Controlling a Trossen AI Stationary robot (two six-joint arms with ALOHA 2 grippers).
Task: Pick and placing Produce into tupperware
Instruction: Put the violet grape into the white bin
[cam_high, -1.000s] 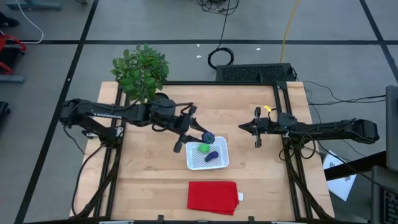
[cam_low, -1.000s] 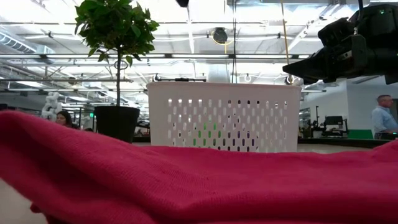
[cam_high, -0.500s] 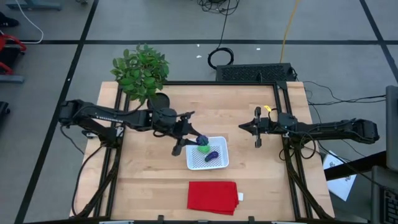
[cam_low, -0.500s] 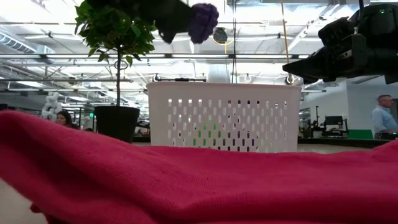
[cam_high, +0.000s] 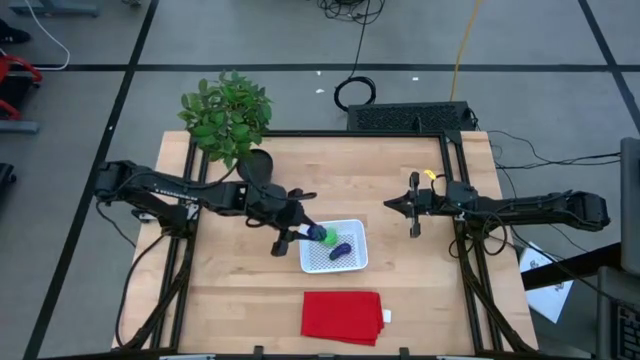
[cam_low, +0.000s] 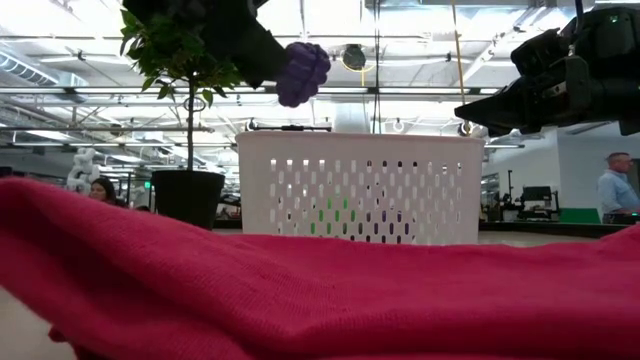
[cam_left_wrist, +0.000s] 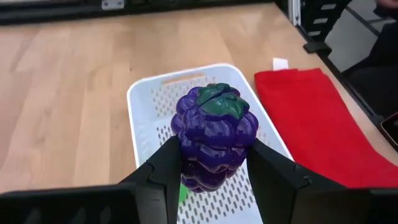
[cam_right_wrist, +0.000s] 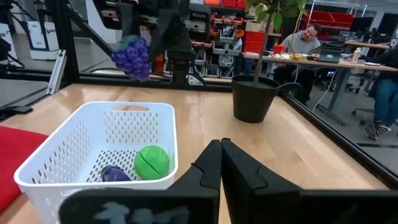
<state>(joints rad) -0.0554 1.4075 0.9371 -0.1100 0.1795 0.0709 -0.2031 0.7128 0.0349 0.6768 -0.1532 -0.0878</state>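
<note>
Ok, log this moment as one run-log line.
left gripper: holds grapes above basket | right gripper: shut, idle | in basket: green ball, eggplant

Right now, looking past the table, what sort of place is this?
Probably an open lab or workshop: a person sits at a cluttered desk, red shelving stands behind, and cables lie on the floor.

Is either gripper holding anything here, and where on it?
The left gripper pinches the purple grape bunch by its lower sides, above the white basket. The right gripper is shut, empty.
</note>
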